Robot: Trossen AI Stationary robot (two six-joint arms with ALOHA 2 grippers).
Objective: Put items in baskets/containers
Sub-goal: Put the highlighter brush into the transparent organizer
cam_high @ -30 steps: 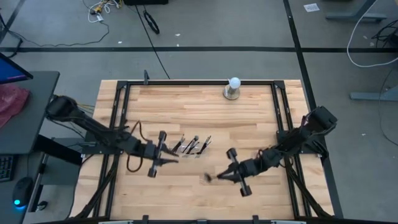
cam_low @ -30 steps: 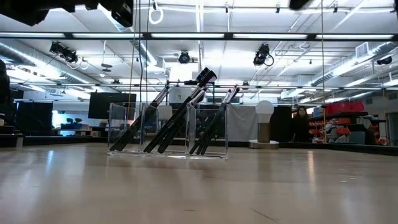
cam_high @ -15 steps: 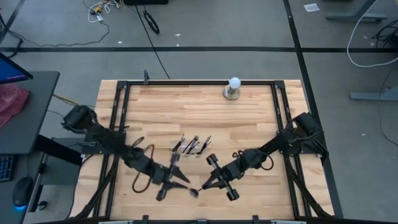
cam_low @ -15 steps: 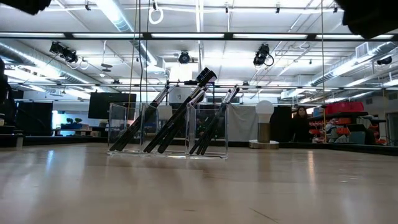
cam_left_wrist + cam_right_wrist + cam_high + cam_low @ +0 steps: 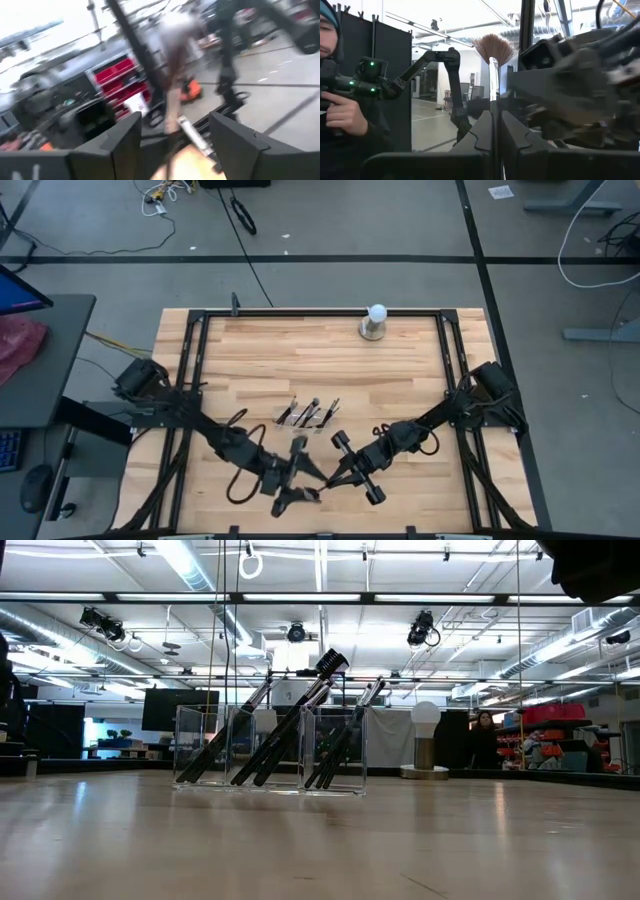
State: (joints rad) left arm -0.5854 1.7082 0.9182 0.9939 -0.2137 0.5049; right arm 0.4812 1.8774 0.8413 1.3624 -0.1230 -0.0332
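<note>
Since a second ago, both my arms have swung in from either side of the clear organizer [image 5: 309, 415] to meet at the table's [image 5: 300, 350] near edge, and the left has travelled farther. Half a second back the left gripper [image 5: 307, 477] was still beside the right one; now it sits right against the right gripper [image 5: 330, 477], and my left wrist view shows its fingers [image 5: 120, 145] spread wide with a brush ferrule between them, not gripped. My right gripper has barely shifted since then and stays clenched on a fan brush [image 5: 494, 75], bristles pointing away from the wrist. Nothing has changed in the organizer: from the low view its three compartments [image 5: 270, 748] each keep their leaning makeup brushes [image 5: 290, 725], mid-table. Far back, the white ball on its stand [image 5: 374, 322] is untouched.
</note>
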